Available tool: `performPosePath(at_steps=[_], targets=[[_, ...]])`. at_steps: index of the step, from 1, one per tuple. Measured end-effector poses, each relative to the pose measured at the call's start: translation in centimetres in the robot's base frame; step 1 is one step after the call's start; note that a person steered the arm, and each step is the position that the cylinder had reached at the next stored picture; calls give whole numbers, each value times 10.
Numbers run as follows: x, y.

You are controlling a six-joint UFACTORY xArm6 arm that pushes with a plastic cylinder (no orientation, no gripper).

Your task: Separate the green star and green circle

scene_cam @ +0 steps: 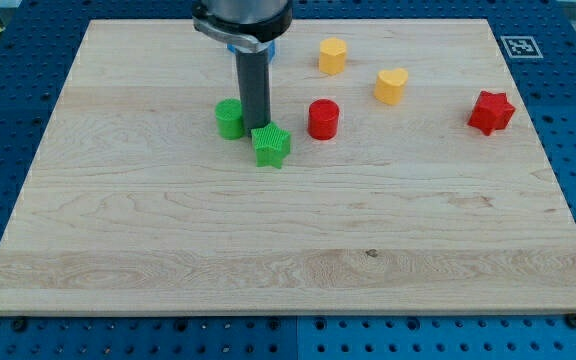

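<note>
The green circle sits left of centre on the wooden board. The green star lies just to its lower right, a small gap between them. My tip stands between the two, right beside the circle's right side and touching the star's upper edge. The dark rod rises from there to the view's top.
A red circle lies just right of the star. A yellow hexagon and a yellow heart are at the upper right. A red star is at the far right. A blue block is mostly hidden behind the rod's mount.
</note>
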State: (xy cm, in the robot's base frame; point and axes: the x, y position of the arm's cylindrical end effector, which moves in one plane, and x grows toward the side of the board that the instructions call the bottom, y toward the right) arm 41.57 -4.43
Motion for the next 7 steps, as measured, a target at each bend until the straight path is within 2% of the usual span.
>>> performPosePath(at_steps=[2,7], targets=[[30,0],[-33,-3]])
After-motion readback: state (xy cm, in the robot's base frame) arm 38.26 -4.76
